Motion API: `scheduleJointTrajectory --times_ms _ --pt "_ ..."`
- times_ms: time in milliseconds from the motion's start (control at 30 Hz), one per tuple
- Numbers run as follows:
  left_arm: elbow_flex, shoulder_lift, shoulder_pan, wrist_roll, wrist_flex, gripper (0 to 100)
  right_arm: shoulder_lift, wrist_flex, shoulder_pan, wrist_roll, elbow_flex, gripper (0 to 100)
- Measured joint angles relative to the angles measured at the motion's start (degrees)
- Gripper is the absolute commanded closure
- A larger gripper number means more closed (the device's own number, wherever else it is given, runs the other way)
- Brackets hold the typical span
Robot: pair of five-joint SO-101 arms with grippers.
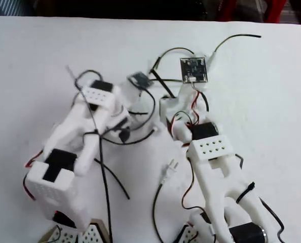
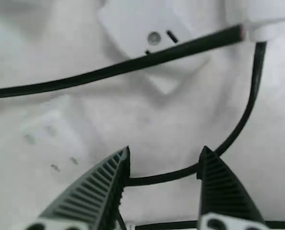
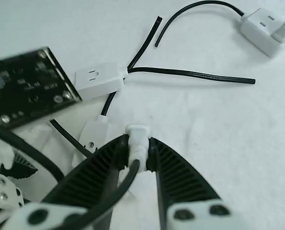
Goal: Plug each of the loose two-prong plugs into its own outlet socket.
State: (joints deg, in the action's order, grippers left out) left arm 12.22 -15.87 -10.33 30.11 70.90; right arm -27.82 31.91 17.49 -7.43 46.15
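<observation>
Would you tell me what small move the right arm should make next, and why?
Probably ease the right gripper toward the nearest outlet socket: it is shut on a white plug, and that socket's slots sit empty just ahead.

Bright, even light bleaches the white bench (image 1: pixel 272 111) in the high view, where a dark strip of room lines the top edge. Shadows beneath the arms (image 1: pixel 74 147) fall soft and pale. In the left wrist view, a white socket (image 2: pixel 147 28) throws a faint grey shadow onto the bench beside it.
</observation>
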Motion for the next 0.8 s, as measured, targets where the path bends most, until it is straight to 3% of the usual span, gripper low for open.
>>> scheduleJointTrajectory --times_ms 433,600,800 --pt "4.40 16.18 2.99 -3.52 0.09 77 0.00 0.00 0.00 0.00 0.00 98.1" --pt "4.57 19.60 8.09 -5.71 -1.49 69 0.00 0.00 0.00 0.00 0.00 98.1" --pt "5.63 17.49 13.36 -7.82 -6.24 70 0.00 0.00 0.00 0.00 0.00 98.1"
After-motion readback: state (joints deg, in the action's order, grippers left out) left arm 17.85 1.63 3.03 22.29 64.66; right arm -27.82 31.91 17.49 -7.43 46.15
